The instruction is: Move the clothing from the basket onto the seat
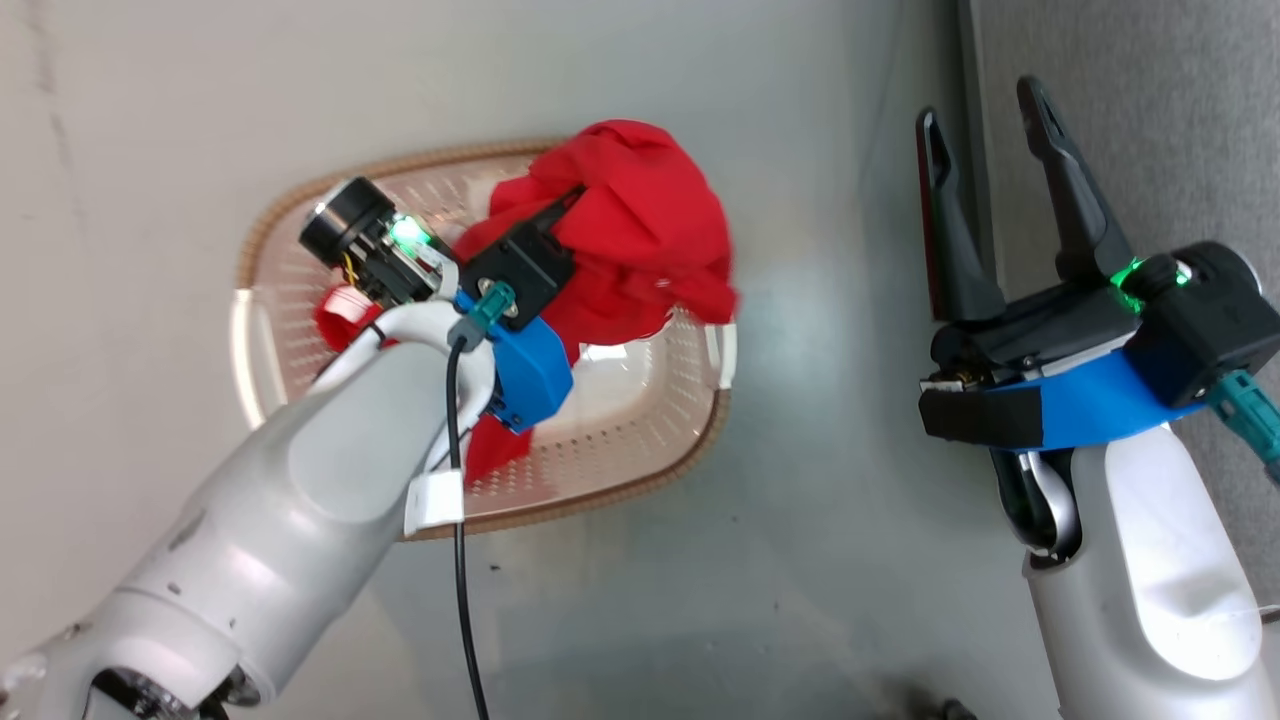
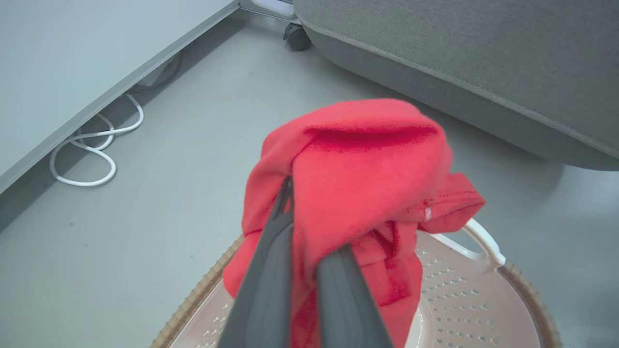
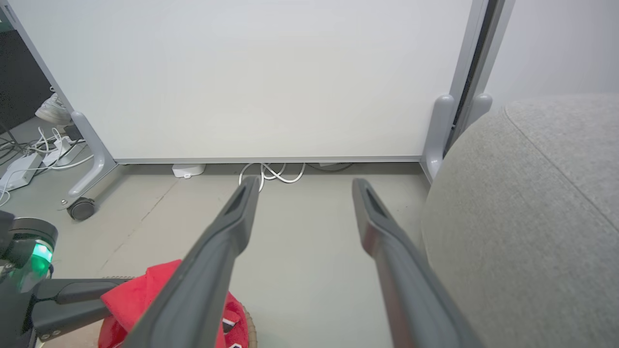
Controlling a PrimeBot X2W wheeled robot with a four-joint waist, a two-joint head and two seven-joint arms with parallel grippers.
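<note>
The left arm's pale forearm point(image 1: 300, 520) reaches in over the basket. Beyond the basket, across a strip of bare floor, stands the grey upholstered seat point(image 2: 459, 63), well apart from it. The perforated laundry basket point(image 1: 600, 490) sits on the floor.

A red garment point(image 1: 640, 220) is raised above the basket's rim, bunched over the left hand point(image 2: 309, 217), whose fingers point(image 2: 263, 290) are pressed together on a fold of it. Its lower part hangs down inside the basket. More red cloth point(image 1: 345, 315) shows in the basket beneath the wrist; I cannot tell whether it is a second piece.

The right hand point(image 1: 982, 100) hangs beside the basket on the seat side, fingers spread wide and empty.

The grip looks to be on one fold only, so a quick swing could let the cloth slide out onto the floor short of the seat. The hanging tail could catch the basket's white handle point(image 2: 483, 241) or rim and drag the light basket along, or tip it.
</note>
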